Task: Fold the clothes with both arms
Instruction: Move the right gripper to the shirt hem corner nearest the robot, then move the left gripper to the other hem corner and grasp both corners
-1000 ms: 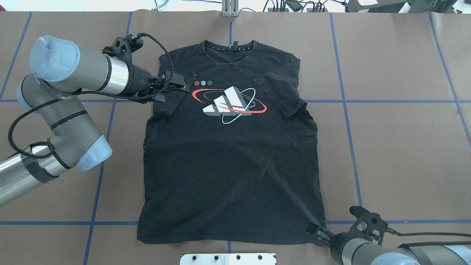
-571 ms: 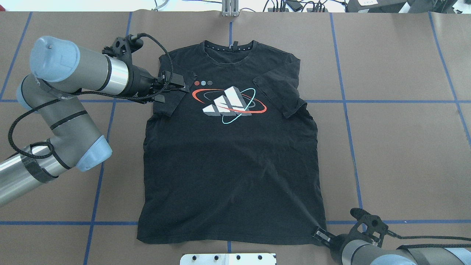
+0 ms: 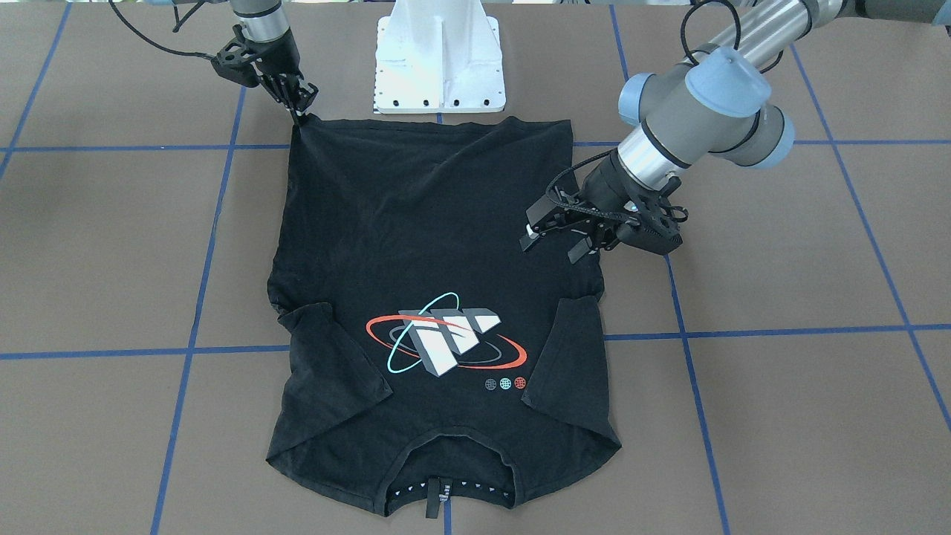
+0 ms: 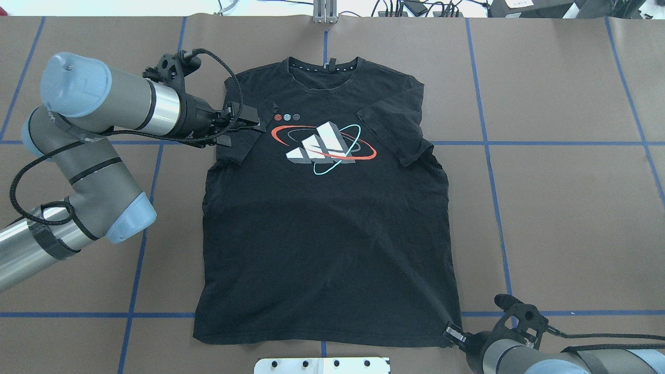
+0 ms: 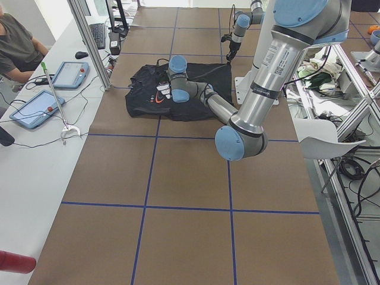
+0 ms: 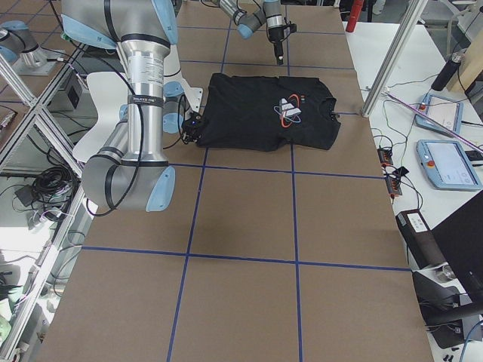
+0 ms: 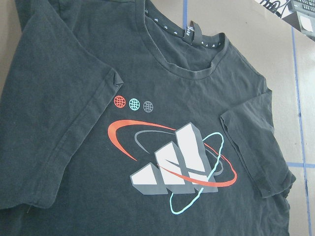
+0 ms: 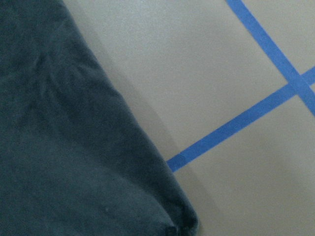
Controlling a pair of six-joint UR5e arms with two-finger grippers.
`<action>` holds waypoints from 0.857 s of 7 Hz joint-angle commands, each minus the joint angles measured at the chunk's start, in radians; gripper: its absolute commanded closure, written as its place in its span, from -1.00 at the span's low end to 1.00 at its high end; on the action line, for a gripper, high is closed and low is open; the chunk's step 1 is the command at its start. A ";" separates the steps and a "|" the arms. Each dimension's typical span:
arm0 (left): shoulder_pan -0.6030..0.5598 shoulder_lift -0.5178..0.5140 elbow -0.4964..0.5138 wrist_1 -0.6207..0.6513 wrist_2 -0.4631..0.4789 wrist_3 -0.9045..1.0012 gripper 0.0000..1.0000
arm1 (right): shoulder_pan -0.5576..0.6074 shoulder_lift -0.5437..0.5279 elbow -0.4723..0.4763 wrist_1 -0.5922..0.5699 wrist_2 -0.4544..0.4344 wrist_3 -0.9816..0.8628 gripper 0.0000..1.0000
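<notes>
Left pincer: the left pincer (image 3: 551, 247) had its fingers spread apart and gripped nothing. It hung well above the folded-in sleeve (image 7: 74, 123) on the robot's left.
Right pincer: the right pincer (image 3: 300, 110) sat at the hem corner (image 8: 182, 223) nearest the robot, on its right. Its fingers were close together and pinched the cloth.
Count: two arms, the left arm (image 4: 104, 104) and the right arm (image 4: 519, 358); two pincers; one T-shirt (image 4: 322, 234).
T-shirt look: black and short-sleeved. It lay face up, with one red, teal and white orbit logo (image 4: 323, 141) and three small dots (image 4: 287, 117) beside it. Both sleeves were folded inward over the chest.
T-shirt place: it lay flat in the middle of the brown counter (image 4: 561, 208), which was crossed by blue tape lines (image 4: 545, 143). The collar (image 4: 322, 72) was on the far side from the robot, and the hem was near the white base plate (image 3: 440, 67).
Change: a second earlier the right pincer was spread over the hem corner. It had since closed its fingers there. The left pincer had barely shifted, and the shirt lay as before.
</notes>
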 commanded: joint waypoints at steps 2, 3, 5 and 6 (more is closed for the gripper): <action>0.203 0.294 -0.287 0.003 0.199 -0.205 -0.99 | 0.005 -0.068 0.097 -0.002 0.014 -0.003 1.00; 0.353 0.317 -0.329 0.046 0.361 -0.323 -0.98 | 0.005 -0.068 0.097 -0.002 0.014 -0.003 1.00; 0.574 0.417 -0.376 0.081 0.536 -0.390 -0.98 | 0.005 -0.068 0.097 -0.002 0.016 -0.003 1.00; 0.639 0.448 -0.387 0.083 0.606 -0.395 -0.98 | 0.005 -0.068 0.097 -0.002 0.016 -0.003 1.00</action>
